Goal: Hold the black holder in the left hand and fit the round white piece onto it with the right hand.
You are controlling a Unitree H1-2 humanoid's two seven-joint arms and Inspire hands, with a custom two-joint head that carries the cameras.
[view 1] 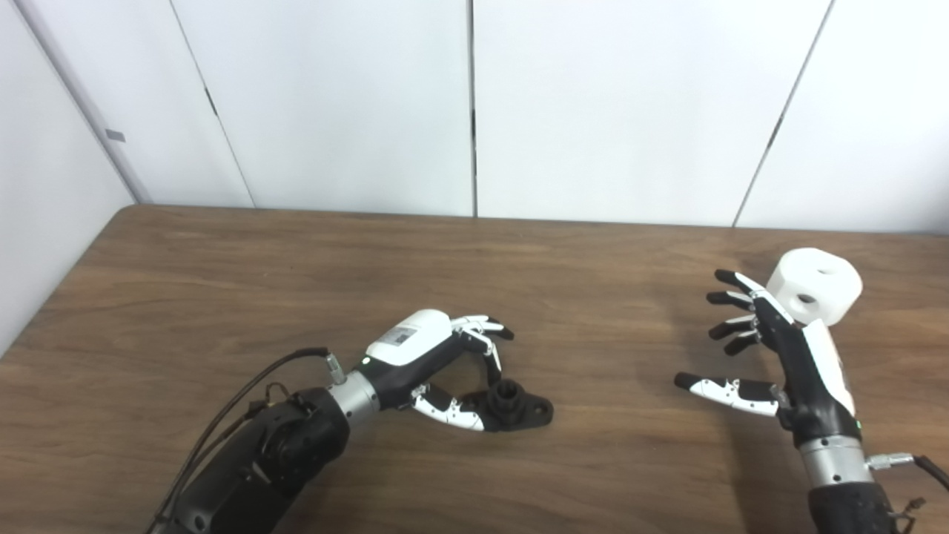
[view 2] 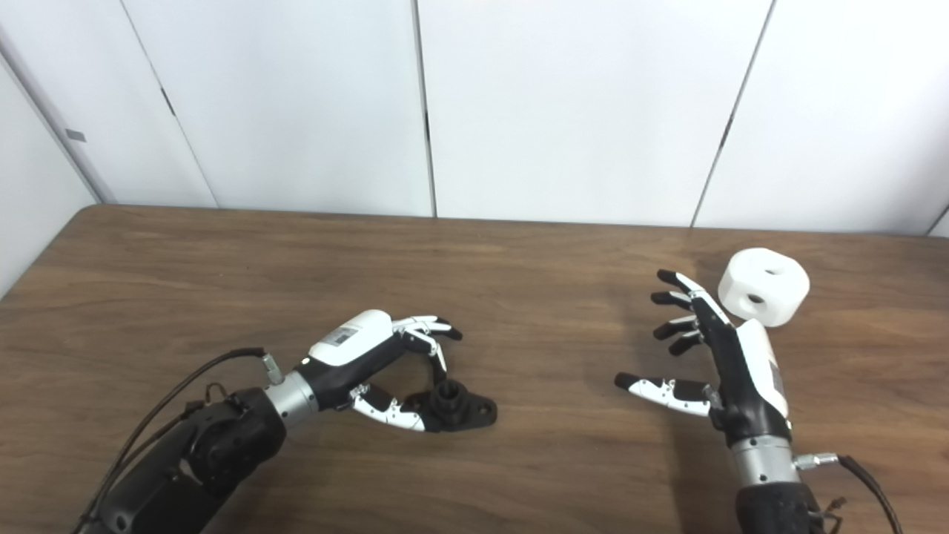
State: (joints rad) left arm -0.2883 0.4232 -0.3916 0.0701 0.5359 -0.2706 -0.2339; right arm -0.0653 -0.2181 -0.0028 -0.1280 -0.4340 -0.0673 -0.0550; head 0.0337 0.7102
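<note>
The black holder [view 1: 528, 409], a small flanged base with a short upright post, lies on the wooden table [view 1: 222, 282] in front of centre. My left hand [view 1: 434, 352] reaches it from the left. Its thumb [view 1: 454, 410] presses the holder's near left side and one bent finger comes down on the post, while the other fingers stay spread above. The round white piece [view 1: 815, 285], a thick disc with holes in its top and side, stands at the far right. My right hand [view 1: 771, 348] hovers just left of and nearer than the piece, fingers spread and holding nothing.
White wall panels [view 1: 474, 104] rise behind the table's far edge. The table's left edge runs diagonally at the left. Black cables [view 1: 245, 393] trail from my left wrist, and another leaves my right wrist [view 1: 897, 461].
</note>
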